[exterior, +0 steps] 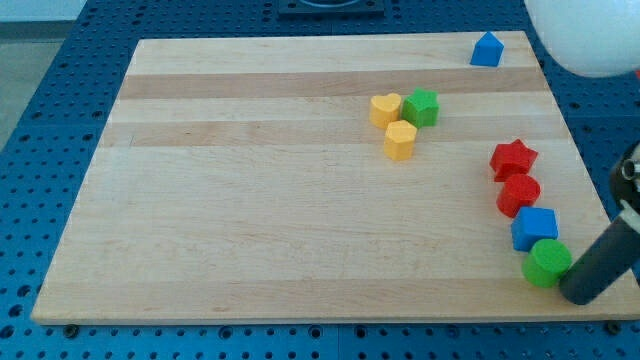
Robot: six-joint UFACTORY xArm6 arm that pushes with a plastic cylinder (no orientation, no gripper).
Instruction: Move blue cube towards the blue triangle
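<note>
The blue cube (534,229) lies near the board's right edge, low in the view, touching a red cylinder (518,194) above it and a green cylinder (547,263) below it. The blue triangle (487,49) sits at the board's top right corner, far up the view from the cube. My dark rod comes in from the view's right and my tip (578,292) rests just right of and below the green cylinder, at the board's right edge, below and to the right of the blue cube.
A red star (513,157) lies above the red cylinder. A yellow heart (385,108), a green star-like block (421,107) and a yellow hexagonal block (400,140) cluster near the board's upper middle. The wooden board (250,220) lies on a blue perforated table.
</note>
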